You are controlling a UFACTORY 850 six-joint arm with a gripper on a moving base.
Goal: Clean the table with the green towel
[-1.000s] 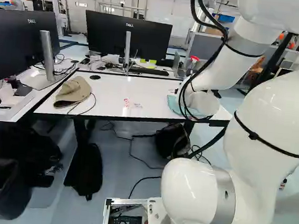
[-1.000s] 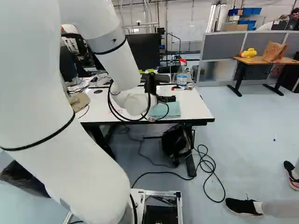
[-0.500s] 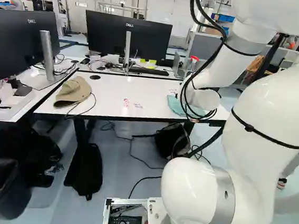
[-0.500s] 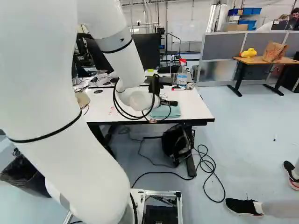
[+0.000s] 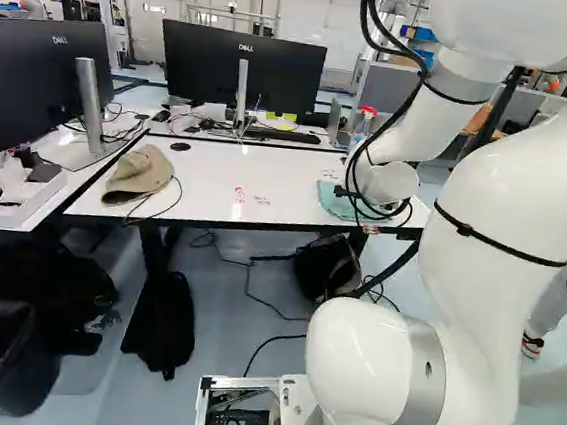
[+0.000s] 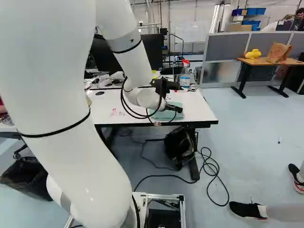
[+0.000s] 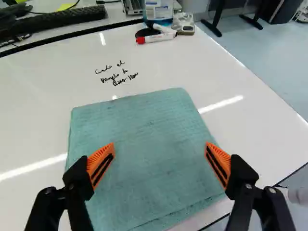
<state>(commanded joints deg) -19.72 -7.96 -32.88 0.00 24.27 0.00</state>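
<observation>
One green towel (image 7: 144, 154) lies flat on the white table (image 7: 250, 130). The one gripper (image 6: 176, 109) stands over it, two fingers spread wide, gripping nothing. Beyond the towel: one spray bottle (image 6: 185, 80), one red-capped marker (image 7: 156, 38).

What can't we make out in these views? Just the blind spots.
- Towel, side nearest the gripper: cut off by the wrist view's edge; the arm covers part of it in the left base view.
- Gap or contact between orange pads and towel: not judgeable looking along the gripper; the arm hides the pads in the left base view.
- Red writing on the table: too small to read in the left base view.
</observation>
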